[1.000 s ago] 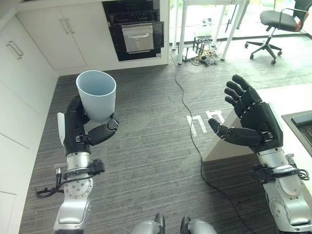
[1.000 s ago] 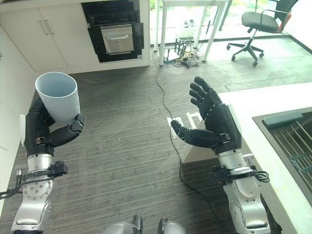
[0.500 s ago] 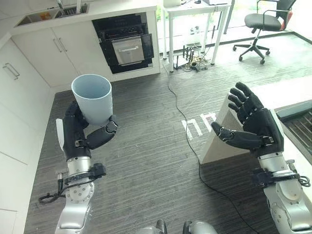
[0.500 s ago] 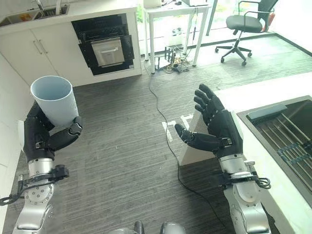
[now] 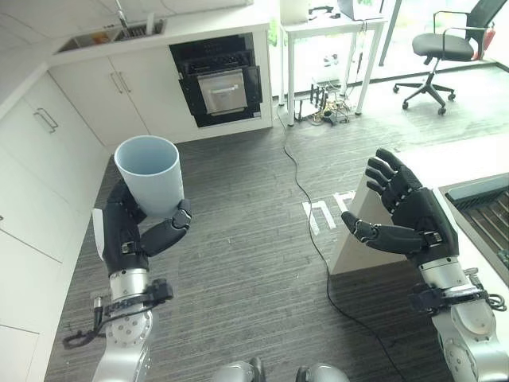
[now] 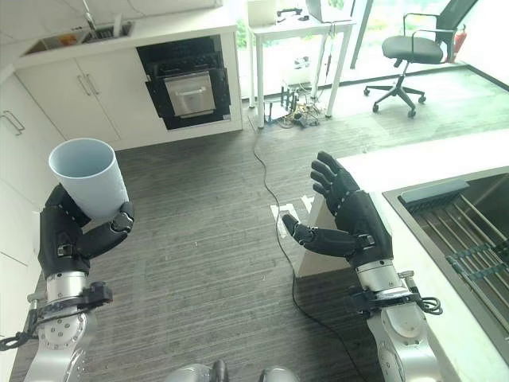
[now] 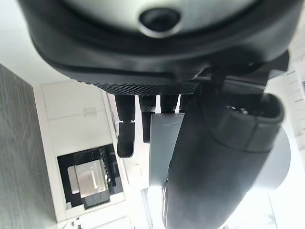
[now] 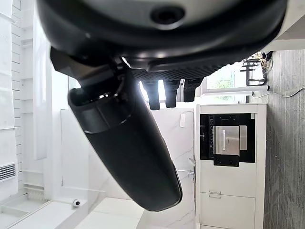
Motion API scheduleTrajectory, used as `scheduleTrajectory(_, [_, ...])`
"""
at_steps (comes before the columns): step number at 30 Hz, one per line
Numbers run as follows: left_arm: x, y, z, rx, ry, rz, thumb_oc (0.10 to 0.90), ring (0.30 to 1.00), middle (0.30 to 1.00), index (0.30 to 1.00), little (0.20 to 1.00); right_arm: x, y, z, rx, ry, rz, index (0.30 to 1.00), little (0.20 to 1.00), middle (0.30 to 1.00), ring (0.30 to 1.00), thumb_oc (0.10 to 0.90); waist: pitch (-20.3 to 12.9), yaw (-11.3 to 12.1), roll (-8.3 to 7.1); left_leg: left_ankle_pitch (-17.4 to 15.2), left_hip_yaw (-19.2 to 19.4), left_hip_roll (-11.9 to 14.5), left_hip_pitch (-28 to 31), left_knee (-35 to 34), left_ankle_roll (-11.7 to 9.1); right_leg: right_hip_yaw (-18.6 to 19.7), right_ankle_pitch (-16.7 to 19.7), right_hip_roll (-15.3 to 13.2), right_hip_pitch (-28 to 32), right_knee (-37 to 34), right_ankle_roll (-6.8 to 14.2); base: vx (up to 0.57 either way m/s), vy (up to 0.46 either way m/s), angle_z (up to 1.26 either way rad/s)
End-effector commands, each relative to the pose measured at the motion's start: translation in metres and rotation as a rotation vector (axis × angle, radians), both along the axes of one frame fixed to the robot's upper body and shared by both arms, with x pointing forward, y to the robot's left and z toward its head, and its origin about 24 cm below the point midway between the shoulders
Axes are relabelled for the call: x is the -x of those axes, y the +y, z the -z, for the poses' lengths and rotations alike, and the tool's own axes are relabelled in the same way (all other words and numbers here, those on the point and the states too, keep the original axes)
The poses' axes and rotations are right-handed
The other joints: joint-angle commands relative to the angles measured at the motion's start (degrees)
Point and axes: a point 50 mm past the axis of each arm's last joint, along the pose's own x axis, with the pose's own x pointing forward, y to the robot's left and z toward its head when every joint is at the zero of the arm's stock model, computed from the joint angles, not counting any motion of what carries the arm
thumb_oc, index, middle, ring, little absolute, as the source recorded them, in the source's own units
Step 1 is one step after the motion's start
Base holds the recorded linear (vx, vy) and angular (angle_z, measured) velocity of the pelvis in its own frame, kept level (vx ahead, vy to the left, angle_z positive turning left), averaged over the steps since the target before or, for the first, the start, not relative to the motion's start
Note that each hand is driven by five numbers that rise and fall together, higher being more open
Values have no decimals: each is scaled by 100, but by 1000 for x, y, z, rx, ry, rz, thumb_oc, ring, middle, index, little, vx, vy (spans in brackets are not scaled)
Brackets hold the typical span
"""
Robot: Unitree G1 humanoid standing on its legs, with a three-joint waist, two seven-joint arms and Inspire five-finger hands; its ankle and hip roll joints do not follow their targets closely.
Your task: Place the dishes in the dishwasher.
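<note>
Cabinets (image 5: 32, 183) in white run down the far left of the kitchen, with a counter and a sink (image 5: 111, 36) at the upper left corner. Just inward from them, the robot's left hand (image 5: 127, 235) is raised over the dark striped floor (image 5: 246, 239) and holds a pale blue cup (image 5: 149, 175) upright, its open mouth facing up. Dark fingers wrap the back of the cup's lower half and the thumb curls across the front, so the cup is gripped near its base; the left wrist view shows the same clasp, thumb over the pale wall of the cup (image 7: 164, 148) with the fingers behind it.

Further along the back wall, a black built-in oven (image 5: 221, 83) sits among the white cabinet doors. To its right stands a white table (image 5: 330, 32) with cables heaped on the floor beneath it, and a black office chair (image 5: 449, 48) is at the upper right.

Right of centre, the right hand (image 6: 354, 227) hovers with nothing in it, palm turned inward, fingers straight and slightly fanned, thumb held out toward the left. Beside it lies a white counter (image 6: 445, 159), and at the right edge is a dark recessed bay (image 6: 469, 239) with metal rails, possibly the dishwasher rack, though too little of it shows to be sure. The cup is well apart from that bay.
</note>
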Motion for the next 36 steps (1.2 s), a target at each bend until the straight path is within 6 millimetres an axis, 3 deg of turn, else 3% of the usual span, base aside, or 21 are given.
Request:
scheduleTrajectory(1, [9, 6, -59, -48, -335, 7, 400, 300, 300, 300, 300, 6, 1, -45, 8, -258, -48, 900, 900, 900, 900, 800, -28, -30, -8, -81, -266, 154, -58, -29, -308, 434, 59, 63, 615, -739, 663, 184, 235, -6])
scheduleTrajectory(2, [9, 7, -58, -40, -335, -5, 400, 300, 300, 300, 300, 7, 2, -44, 17, -254, -58, 900, 900, 900, 900, 800, -63, -29, 30, 57, -331, 261, -200, -29, -370, 483, -25, 104, 704, -739, 650, 303, 415, -2])
scheduleTrajectory(4, [8, 10, -57, -23, -336, -20, 400, 300, 300, 300, 300, 8, 0, -43, 23, -245, -78, 900, 900, 900, 900, 800, -166, -39, 80, 28, -237, 311, -236, -29, -390, 395, -130, 6, 814, -739, 715, 311, 432, -10])
scheduleTrajectory(8, [4, 9, -64, -65, -351, -3, 400, 300, 300, 300, 300, 11, 0, -46, 0, -259, -85, 900, 900, 900, 900, 800, -318, 23, -15, -286, -271, 26, -37, -29, -222, 236, -150, -400, 1043, -739, 995, 193, 277, -8])
scheduleTrajectory(11, [1, 8, -67, -71, -358, 12, 400, 300, 300, 300, 300, 10, 3, -48, -5, -270, -74, 900, 900, 900, 900, 800, -361, 59, -17, -293, -280, -6, -22, -29, -169, 152, -47, -502, 1028, -739, 1056, 134, 204, 12])
scheduleTrajectory(12, [-7, 6, -72, -89, -345, 38, 400, 300, 300, 300, 300, 7, 7, -47, -23, -275, -32, 900, 900, 900, 900, 800, -386, 98, -145, -418, -315, -259, 101, -29, -1, -152, 563, -881, 1137, -739, 1242, 276, 328, 27])
scheduleTrajectory(13, [-8, 6, -72, -91, -334, 46, 400, 300, 300, 300, 300, 6, 8, -46, -27, -274, -24, 900, 900, 900, 900, 800, -385, 105, -165, -474, -362, -359, 139, -29, 69, -216, 863, -947, 1196, -739, 1260, 351, 407, 39])
scheduleTrajectory(15, [-10, 5, -73, -103, -321, 64, 400, 300, 300, 300, 300, 7, 6, -45, -35, -269, -15, 900, 900, 900, 900, 800, -384, 80, -147, -555, -478, -475, 203, -29, 192, -244, 1362, -933, 1315, -739, 1276, 282, 293, 82])
scheduleTrajectory(16, [-10, 4, -72, -124, -309, 69, 400, 300, 300, 300, 300, 8, 6, -42, -38, -254, -20, 900, 900, 900, 900, 800, -312, 37, -13, -688, -765, -591, 380, -29, 338, -314, 1781, -810, 996, -25, 1200, 290, 305, 75])
scheduleTrajectory(17, [-10, 4, -72, -125, -308, 63, 400, 300, 300, 300, 300, 8, 7, -41, -38, -251, -25, 900, 900, 900, 900, 800, -280, 34, 0, -705, -782, -599, 413, -29, 344, -358, 1730, -794, 853, 93, 1173, 350, 235, 42])
scheduleTrajectory(18, [-8, 5, -72, -123, -305, 50, 400, 300, 300, 300, 300, 5, 9, -39, -39, -236, -32, 900, 900, 900, 900, 800, -253, 58, -48, -702, -785, -619, 445, -29, 304, -509, 1447, -609, 603, -191, 1059, 196, -17, 29])
scheduleTrajectory(19, [-8, 6, -73, -124, -305, 49, 400, 300, 300, 300, 300, 5, 9, -39, -41, -236, -36, 900, 900, 900, 900, 800, -240, 56, -68, -704, -782, -603, 466, -29, 278, -582, 1415, -513, 596, -480, 1039, 248, -145, -7])
scheduleTrajectory(20, [-9, 5, -73, -127, -306, 52, 400, 300, 300, 300, 300, 5, 8, -41, -43, -243, -43, 900, 900, 900, 900, 800, -155, 0, -194, -777, -712, -651, 566, -29, 226, -579, 1096, -479, 273, -739, 1019, 151, -157, -29])
scheduleTrajectory(22, [-9, 3, -73, -133, -305, 58, 400, 300, 300, 300, 300, 7, 5, -41, -47, -248, -44, 900, 900, 900, 900, 800, -129, -61, -315, -902, -643, -746, 660, -29, 236, -369, 903, -571, -175, -739, 1049, 204, -160, -29])
scheduleTrajectory(26, [-6, 0, -69, -134, -297, 71, 400, 300, 300, 300, 300, 14, 4, -39, -52, -244, -46, 900, 900, 900, 900, 800, -112, -365, -331, -1165, -773, -970, 1004, -29, 338, 440, 1331, -607, -1114, -739, 1158, 315, -159, 24])
scheduleTrajectory(28, [-6, -1, -68, -143, -295, 81, 400, 300, 300, 300, 300, 17, 3, -38, -55, -243, -43, 900, 900, 900, 900, 800, -149, -451, -320, -1279, -834, -1015, 1115, -29, 387, 599, 1238, -537, -1136, -739, 1185, 335, -235, 39])
scheduleTrajectory(30, [-10, -4, -68, -130, -292, 81, 400, 300, 300, 300, 300, 12, 6, -41, -55, -248, -50, 900, 900, 900, 900, 800, -296, -460, -304, -1396, -743, -958, 1241, -29, 359, 469, 1256, -538, -984, -739, 1214, 389, -358, 49])
scheduleTrajectory(33, [-13, -7, -70, -97, -319, 86, 400, 300, 300, 300, 300, 2, 12, -47, -35, -266, -49, 900, 900, 900, 900, 800, -467, -439, -217, -1528, -720, -890, 1552, -29, 248, 337, 1083, -434, -740, -739, 1046, 395, -341, 15])
scheduleTrajectory(35, [-13, -7, -71, -64, -331, 89, 400, 300, 300, 300, 300, 2, 11, -48, -20, -263, -52, 900, 900, 900, 900, 800, -503, -438, -155, -1299, -688, -820, 1679, -29, 128, 303, 981, -343, -636, -739, 956, 247, -185, -9])
scheduleTrajectory(36, [-12, -8, -71, -48, -338, 86, 400, 300, 300, 300, 300, 3, 8, -48, -10, -256, -55, 900, 900, 900, 900, 800, -516, -427, -123, -721, -673, -751, 1787, -29, -33, 312, 853, -240, -532, -739, 841, 240, -197, -18])
